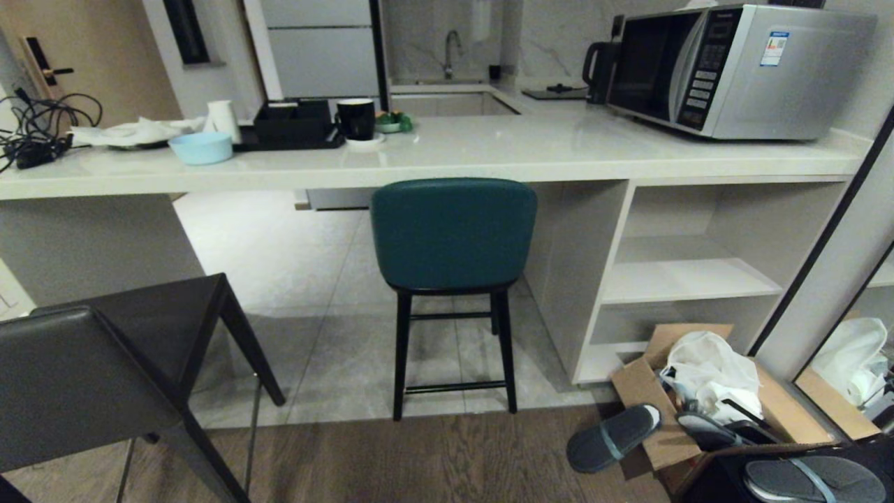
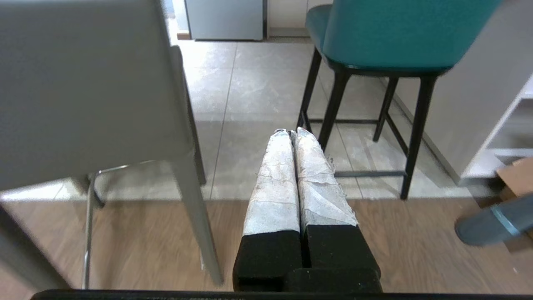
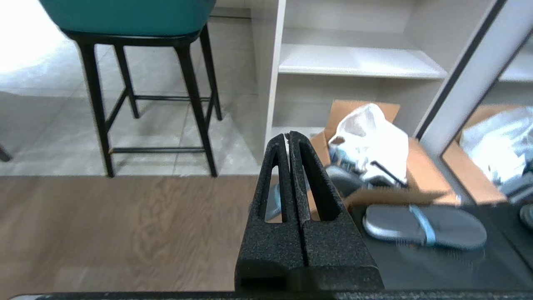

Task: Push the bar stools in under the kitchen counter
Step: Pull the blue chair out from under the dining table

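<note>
Nearest, the left hand and right hand have their fingers pressed together, holding and touching nothing. Grey stool stands near left, clear of the bench. Teal stool stands centre, backrest at the bench edge.

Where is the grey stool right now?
In the head view the grey stool stands at the lower left, on the robot's left, out from the counter and left of the teal stool.

Two bar stools, one kitchen counter, one microwave, two slippers.
</note>
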`<state>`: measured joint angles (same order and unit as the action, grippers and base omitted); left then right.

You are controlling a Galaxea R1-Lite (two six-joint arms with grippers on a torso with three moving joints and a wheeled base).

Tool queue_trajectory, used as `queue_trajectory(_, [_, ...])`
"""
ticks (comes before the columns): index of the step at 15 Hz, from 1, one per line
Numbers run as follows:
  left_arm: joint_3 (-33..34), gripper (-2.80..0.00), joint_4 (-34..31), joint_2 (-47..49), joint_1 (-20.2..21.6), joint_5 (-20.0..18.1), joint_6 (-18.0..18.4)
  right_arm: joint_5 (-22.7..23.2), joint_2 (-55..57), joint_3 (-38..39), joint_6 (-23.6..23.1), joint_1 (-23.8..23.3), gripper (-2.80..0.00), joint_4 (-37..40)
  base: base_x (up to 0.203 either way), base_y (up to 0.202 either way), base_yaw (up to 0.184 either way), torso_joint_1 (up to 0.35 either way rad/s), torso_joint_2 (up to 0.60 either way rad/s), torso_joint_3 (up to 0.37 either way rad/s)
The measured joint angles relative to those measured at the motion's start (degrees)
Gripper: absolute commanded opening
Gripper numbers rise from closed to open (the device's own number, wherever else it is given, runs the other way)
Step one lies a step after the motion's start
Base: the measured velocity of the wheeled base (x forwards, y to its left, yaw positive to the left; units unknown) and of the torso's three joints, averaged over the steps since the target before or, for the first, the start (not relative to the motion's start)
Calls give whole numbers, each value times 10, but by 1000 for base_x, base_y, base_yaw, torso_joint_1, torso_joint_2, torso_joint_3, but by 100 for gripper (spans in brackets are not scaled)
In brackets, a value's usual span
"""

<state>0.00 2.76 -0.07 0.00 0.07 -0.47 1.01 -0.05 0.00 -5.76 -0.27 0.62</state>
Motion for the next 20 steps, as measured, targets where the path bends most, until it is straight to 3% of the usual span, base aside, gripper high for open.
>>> queue_trajectory(20, [0,-280,0,0,1,0,0,-3,0,0,12,0,-280,-1,194,0,2,1,1,3])
